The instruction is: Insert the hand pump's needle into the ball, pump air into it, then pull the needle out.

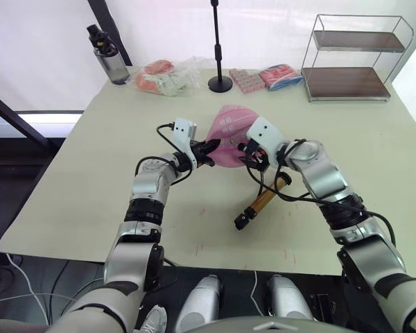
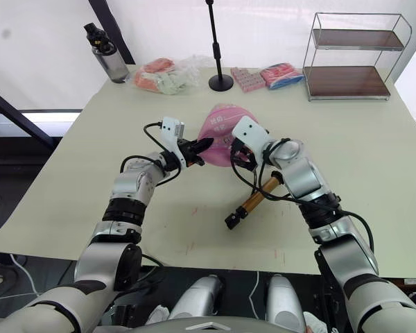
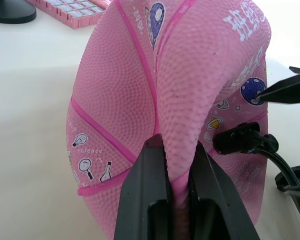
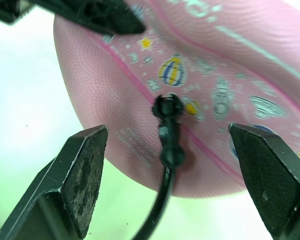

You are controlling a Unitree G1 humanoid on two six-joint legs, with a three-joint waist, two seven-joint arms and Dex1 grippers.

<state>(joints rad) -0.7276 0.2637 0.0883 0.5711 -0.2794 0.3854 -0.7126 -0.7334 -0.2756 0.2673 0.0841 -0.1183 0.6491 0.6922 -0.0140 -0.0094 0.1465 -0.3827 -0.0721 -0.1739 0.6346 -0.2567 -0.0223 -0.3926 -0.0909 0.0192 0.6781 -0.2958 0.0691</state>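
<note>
My left claw (image 3: 172, 200) pinches a fold of the limp ball (image 1: 229, 139) mid-counter; my right claw (image 4: 167, 187) gapes wide, empty, straddling the hose's black fitting (image 4: 169, 125) seated in the ball. If that fold slips, the fitting could tear out.

The needle's silver pin is hidden where its black fitting (image 4: 168, 131) meets the ball (image 4: 225, 75).
</note>
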